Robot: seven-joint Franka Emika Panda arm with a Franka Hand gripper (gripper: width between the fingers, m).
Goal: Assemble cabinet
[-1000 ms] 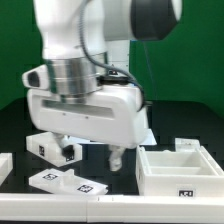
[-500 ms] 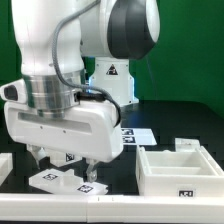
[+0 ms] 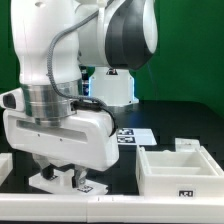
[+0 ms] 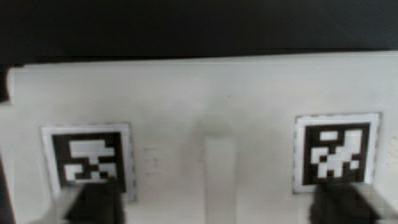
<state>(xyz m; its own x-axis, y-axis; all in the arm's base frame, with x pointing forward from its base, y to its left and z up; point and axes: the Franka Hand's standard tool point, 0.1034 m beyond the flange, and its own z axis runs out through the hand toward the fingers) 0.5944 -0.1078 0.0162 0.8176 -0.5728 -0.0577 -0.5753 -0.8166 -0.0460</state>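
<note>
A flat white cabinet panel [image 3: 62, 183] with two square tags lies on the black table at the front, towards the exterior view's left. My gripper [image 3: 63, 172] is straight above it, low, with its jaws wide apart. In the wrist view the panel [image 4: 214, 110] fills most of the picture, with one tag near each dark fingertip [image 4: 89, 206]. The gripper [image 4: 214, 208] is open and holds nothing. Whether the fingers touch the panel cannot be told. A white open tray piece [image 3: 180, 172] stands at the exterior view's right.
The marker board [image 3: 132, 134] lies behind the arm. Another white piece [image 3: 4, 166] shows at the exterior view's left edge. A small white block [image 3: 187, 146] sits behind the tray. The robot base stands at the back.
The arm has moved to the exterior view's left and come down, so the open gripper now hangs low over the tagged panel instead of beside it.
</note>
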